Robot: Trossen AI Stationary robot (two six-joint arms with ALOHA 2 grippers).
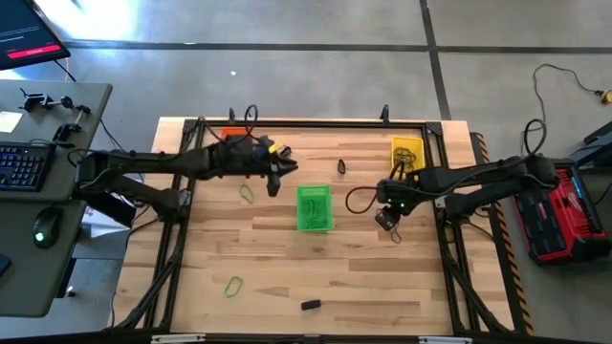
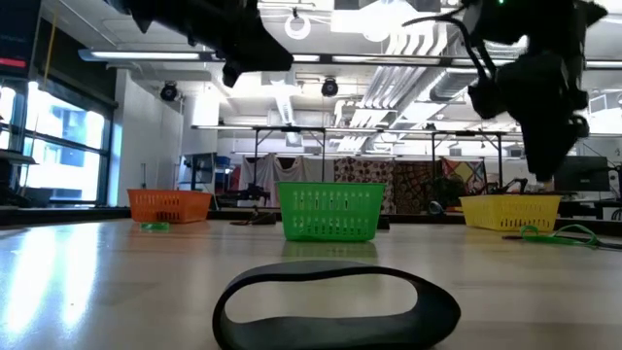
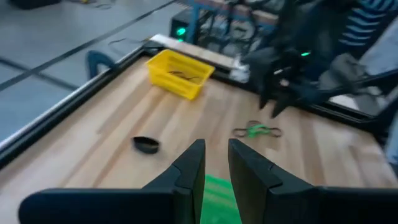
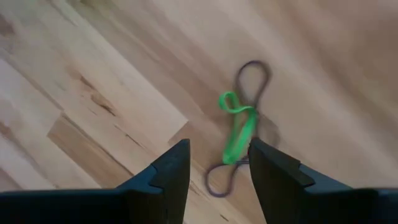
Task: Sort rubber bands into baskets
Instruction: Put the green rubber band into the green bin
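The green basket stands mid-table. The yellow basket is far right, and the orange basket is far left, partly under my left arm. My left gripper hovers just left of the green basket, slightly open and empty. My right gripper is open, pointing down over a green rubber band tangled with a dark one, which lie flat on the table right of the green basket. Its fingers stand above the bands without touching them.
Loose bands lie about: a green one left of the green basket, a green one and a black one near the front edge, and a black one toward the back. A desk with a keyboard stands to the left.
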